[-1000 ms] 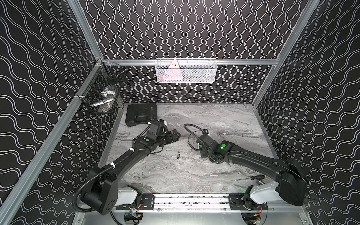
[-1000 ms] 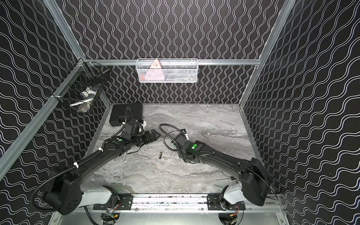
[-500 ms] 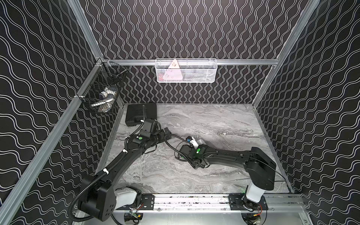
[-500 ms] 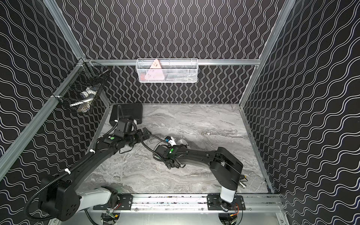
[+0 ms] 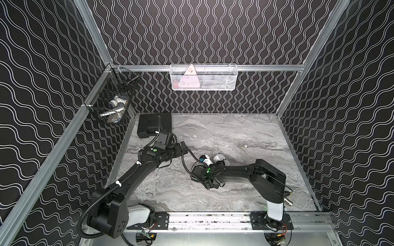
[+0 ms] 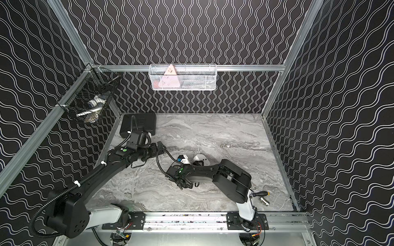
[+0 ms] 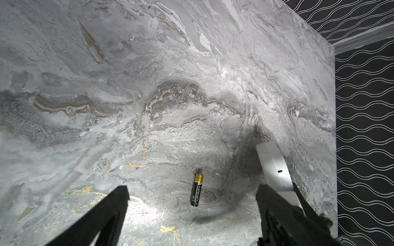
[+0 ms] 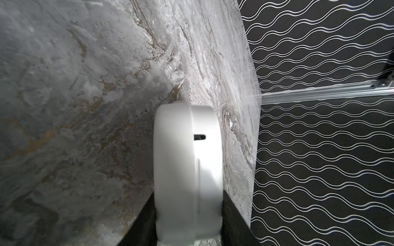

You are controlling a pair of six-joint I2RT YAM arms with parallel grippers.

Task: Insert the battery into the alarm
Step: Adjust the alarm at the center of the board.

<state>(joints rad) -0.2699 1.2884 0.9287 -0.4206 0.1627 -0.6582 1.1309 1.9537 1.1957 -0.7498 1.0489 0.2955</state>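
Observation:
The battery (image 7: 197, 187), black with a gold end, lies on the marble table. It shows only in the left wrist view, just beyond my left gripper (image 7: 191, 189), which is open and holds nothing. In both top views my right forearm covers it. The left gripper (image 5: 181, 147) (image 6: 160, 147) hovers left of centre. The white alarm (image 8: 187, 166) is seen edge-on with my right gripper (image 8: 188, 194) shut on it. It also shows in the left wrist view, alarm (image 7: 274, 168), and near the table's middle, alarm (image 5: 221, 158) (image 6: 199, 158), at the right gripper (image 5: 219, 163).
A black case (image 5: 154, 125) lies at the back left corner. On the back wall hangs a white wire basket (image 5: 232, 77) with a pink-white triangular thing; a black wire basket (image 5: 110, 102) hangs on the left wall. A screwdriver (image 6: 261, 193) and a small metal cylinder (image 6: 264, 201) lie front right.
My right arm has folded, its elbow swinging left and up, and its wrist now covers the battery in the top views. The left gripper has drawn back slightly to the left.

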